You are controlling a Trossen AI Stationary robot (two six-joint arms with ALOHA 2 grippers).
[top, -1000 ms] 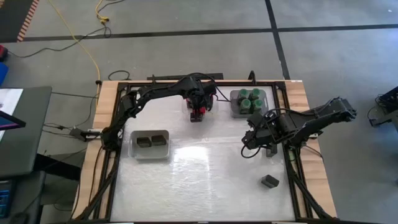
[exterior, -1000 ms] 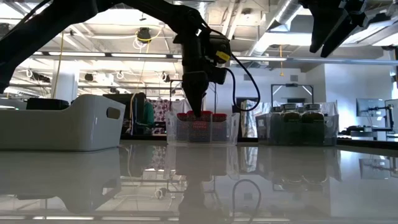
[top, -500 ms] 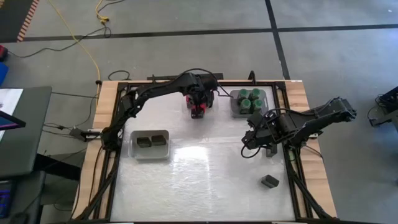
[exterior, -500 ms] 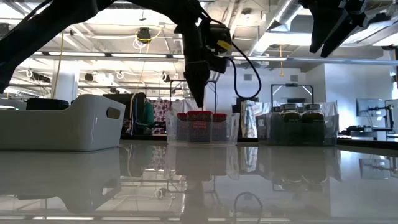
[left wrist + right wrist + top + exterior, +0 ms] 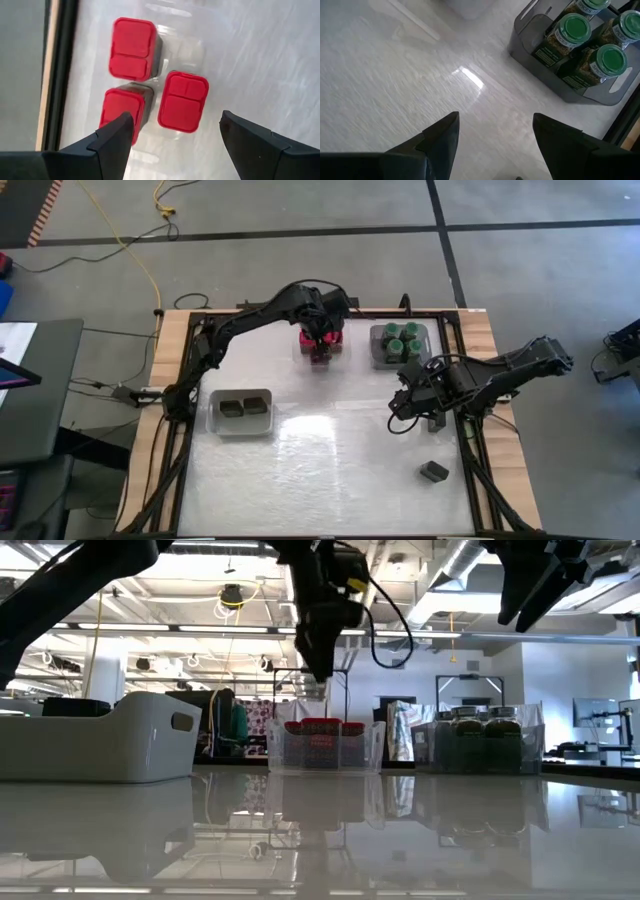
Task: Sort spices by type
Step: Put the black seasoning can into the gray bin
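Spices: three red blocks [image 5: 182, 101] sit in a clear tray [image 5: 321, 346] at the far side of the bench [image 5: 330, 460]; green-lidded jars [image 5: 400, 340] fill a grey tray [image 5: 377, 350] beside it; two dark tins lie in a white bin [image 5: 240, 413].
Stray items: two dark tins rest loose on the bench's right side, well apart from the bin.
Left claw [image 5: 172, 132]: open, empty, above the red blocks.
Right claw [image 5: 492, 132]: partly open, empty, above bare bench.
Risk: a low left claw could clip a red lid and tip the block.
Risk: a right claw descending off-centre could push a stray tin away instead of gripping it.
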